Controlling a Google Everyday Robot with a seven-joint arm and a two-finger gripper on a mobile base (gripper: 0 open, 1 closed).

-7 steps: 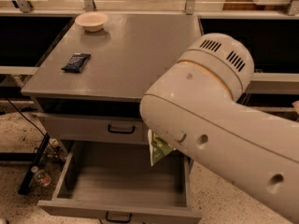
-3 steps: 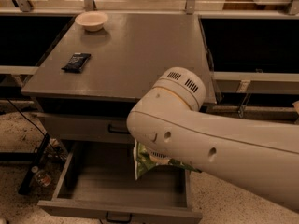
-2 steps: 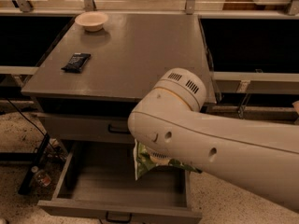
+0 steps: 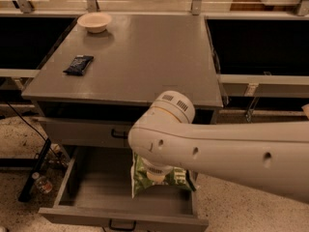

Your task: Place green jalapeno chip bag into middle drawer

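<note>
The green jalapeno chip bag (image 4: 143, 181) is crinkled light green and hangs just over the open middle drawer (image 4: 96, 197), toward its right side. My gripper (image 4: 157, 176) reaches down from the big white arm and is mostly hidden under the wrist. It is shut on the top of the bag. The drawer's black handle (image 4: 120, 224) shows at the front edge.
A closed upper drawer front (image 4: 82, 132) sits just above the open drawer. On the grey cabinet top (image 4: 154, 57) lie a small dark-blue packet (image 4: 78, 65) and a pale bowl (image 4: 94, 21). A bottle (image 4: 41, 182) and cables lie on the floor at the left.
My arm has dropped lower and moved left, carrying the bag down from above the drawer opening to just over the drawer.
</note>
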